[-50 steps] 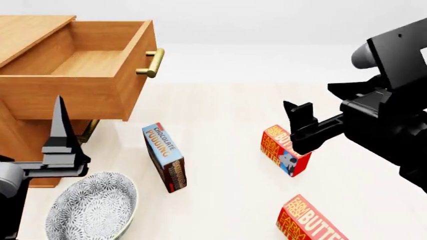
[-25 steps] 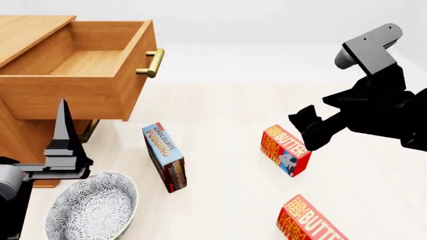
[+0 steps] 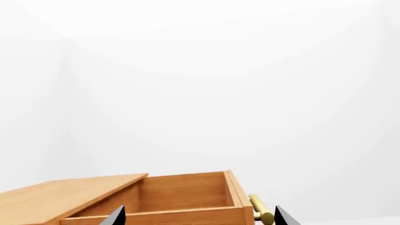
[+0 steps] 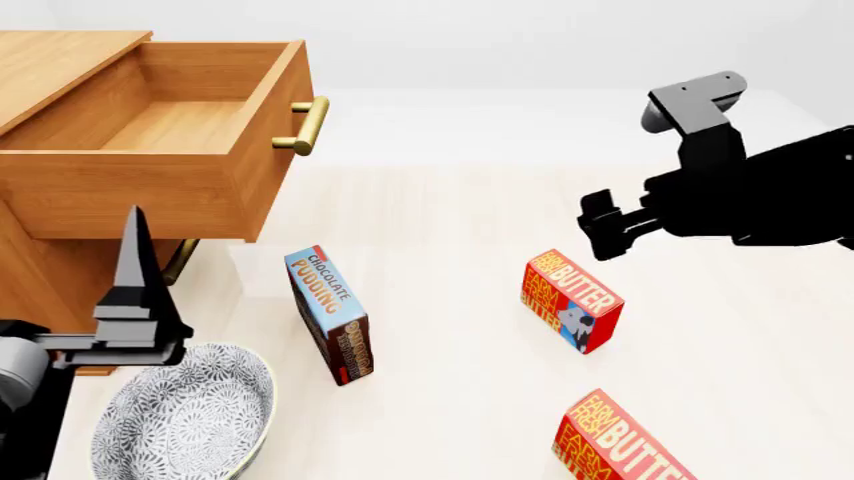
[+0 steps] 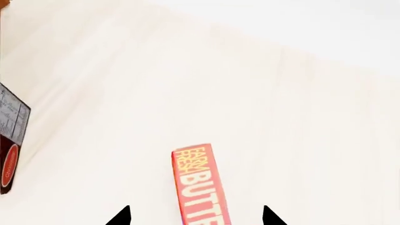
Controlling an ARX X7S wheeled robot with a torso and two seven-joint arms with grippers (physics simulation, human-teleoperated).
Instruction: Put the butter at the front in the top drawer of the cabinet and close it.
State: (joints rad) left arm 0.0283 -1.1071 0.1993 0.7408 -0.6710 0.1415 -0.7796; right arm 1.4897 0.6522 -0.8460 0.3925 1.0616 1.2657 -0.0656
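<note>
Two identical red butter boxes lie on the table: one in the middle (image 4: 571,300), the other nearest me at the bottom edge (image 4: 621,445). My right gripper (image 4: 607,235) hovers open above and just behind the middle box, clear of it. In the right wrist view that butter box (image 5: 198,185) lies between the spread fingertips of the right gripper (image 5: 196,218). The top drawer (image 4: 160,150) of the cabinet (image 4: 54,60) stands pulled out and empty, brass handle (image 4: 307,125) facing right. My left gripper (image 4: 134,290) points upward, open, below the drawer; its wrist view shows the left gripper (image 3: 198,220) and the drawer (image 3: 181,206).
A blue chocolate pudding box (image 4: 330,315) stands on edge between the cabinet and the butter boxes; it also shows as the pudding box (image 5: 11,140) in the right wrist view. A patterned grey bowl (image 4: 187,415) sits at the front left beside my left arm.
My right arm has come down towards the middle butter box, which has not moved. The left gripper has shifted slightly lower and to the right.
</note>
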